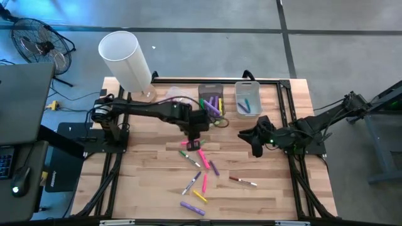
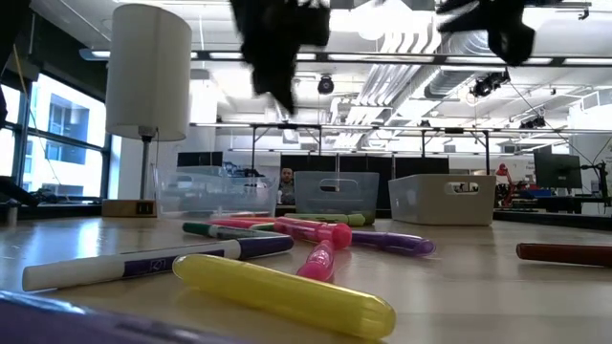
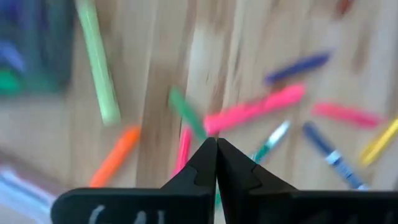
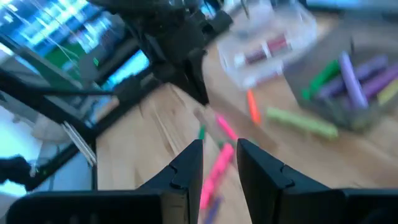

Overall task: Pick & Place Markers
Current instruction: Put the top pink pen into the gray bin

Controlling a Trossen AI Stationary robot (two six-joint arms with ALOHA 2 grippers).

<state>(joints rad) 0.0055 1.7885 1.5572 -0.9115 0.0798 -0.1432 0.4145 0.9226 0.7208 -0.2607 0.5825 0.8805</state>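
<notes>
Many short markers (image 1: 200, 171), pink, green, purple, yellow and white-barrelled, lie scattered mid-bench (image 1: 144, 188). Dark bin (image 1: 211, 100) holds purple, yellow and green markers; clear bin (image 1: 248, 98) holds a blue and a green one. Left pincer (image 1: 193, 139), pressed together and empty, hangs above the scatter; right pincer (image 1: 256, 145) stands slightly spread, empty.

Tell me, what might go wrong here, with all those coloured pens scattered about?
The left gripper has its dark fingers shut with nothing visibly between them, so it may have missed its pick and need another try. The loose markers on the wooden table lie close together, some crossing, so a grab could take two or knock a round one rolling. The right gripper hangs nearby, so the arms might crowd each other.
</notes>
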